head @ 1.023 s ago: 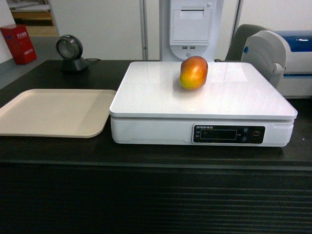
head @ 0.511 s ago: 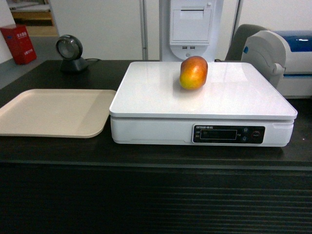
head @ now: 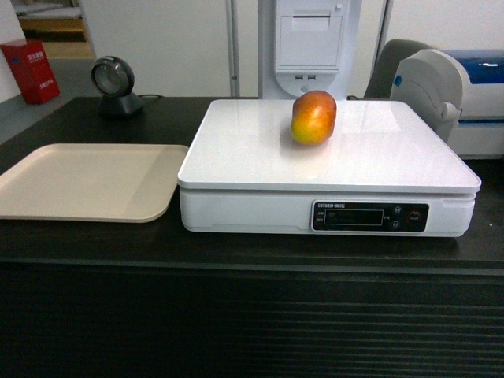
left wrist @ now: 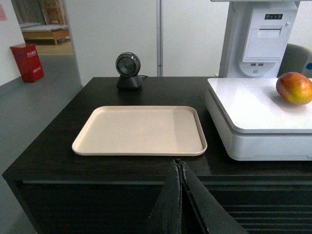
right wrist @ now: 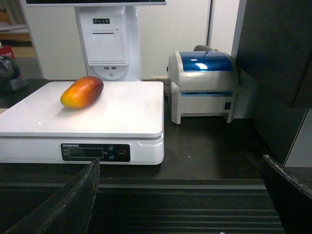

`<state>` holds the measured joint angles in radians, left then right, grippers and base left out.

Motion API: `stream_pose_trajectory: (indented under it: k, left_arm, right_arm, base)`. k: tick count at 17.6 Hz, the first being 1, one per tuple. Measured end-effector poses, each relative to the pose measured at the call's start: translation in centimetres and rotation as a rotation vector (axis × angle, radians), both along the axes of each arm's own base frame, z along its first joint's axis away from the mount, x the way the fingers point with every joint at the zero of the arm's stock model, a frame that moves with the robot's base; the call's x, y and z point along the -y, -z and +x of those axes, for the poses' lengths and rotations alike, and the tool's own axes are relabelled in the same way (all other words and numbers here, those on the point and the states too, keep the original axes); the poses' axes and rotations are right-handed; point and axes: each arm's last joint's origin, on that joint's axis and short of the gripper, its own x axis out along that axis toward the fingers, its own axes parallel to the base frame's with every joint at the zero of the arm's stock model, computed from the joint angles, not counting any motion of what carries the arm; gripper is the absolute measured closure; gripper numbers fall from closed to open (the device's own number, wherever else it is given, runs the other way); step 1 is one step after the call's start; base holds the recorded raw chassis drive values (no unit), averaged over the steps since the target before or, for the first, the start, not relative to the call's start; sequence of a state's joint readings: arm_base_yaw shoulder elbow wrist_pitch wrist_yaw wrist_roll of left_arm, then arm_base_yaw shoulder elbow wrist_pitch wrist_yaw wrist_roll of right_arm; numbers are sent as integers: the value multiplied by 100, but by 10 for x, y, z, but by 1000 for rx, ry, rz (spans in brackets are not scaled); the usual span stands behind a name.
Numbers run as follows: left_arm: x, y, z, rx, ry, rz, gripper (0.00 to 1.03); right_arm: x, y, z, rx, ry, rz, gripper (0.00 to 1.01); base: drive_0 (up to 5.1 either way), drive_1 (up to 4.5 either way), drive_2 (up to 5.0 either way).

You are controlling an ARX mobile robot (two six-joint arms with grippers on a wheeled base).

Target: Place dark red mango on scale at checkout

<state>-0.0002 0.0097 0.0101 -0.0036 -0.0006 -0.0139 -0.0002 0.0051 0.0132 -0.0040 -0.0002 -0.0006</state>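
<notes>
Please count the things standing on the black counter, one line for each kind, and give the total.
Mango: 1
Scale: 1
Beige tray: 1
Round black scanner: 1
Blue and grey label printer: 1
White receipt printer stand: 1
Total: 6

We see the mango [head: 313, 117] on the scale [head: 331, 169], toward its back; the scale sits on the checkout [head: 236, 260], a tray [head: 83, 181] just left.
</notes>
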Motion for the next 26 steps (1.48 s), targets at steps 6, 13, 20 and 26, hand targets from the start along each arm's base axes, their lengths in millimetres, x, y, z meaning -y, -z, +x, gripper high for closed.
stream_pose_trajectory:
  k: [6,13,20,26]
  left_arm:
    - [0,0,0,0,0,0,79]
    - [0,0,0,0,0,0,5]
    - [0,0,0,0,0,0,5]
    - [0,0,0,0,0,0,5]
  right_arm:
    - [0,0,0,0,0,0,3]
    - [0,0,0,0,0,0,3]
    - [0,0,0,0,0,0,3]
    - [0,0,0,0,0,0,3]
  base:
    - [0,0,0]
    - [0,0,0]
    - [0,0,0]
    - [0,0,0]
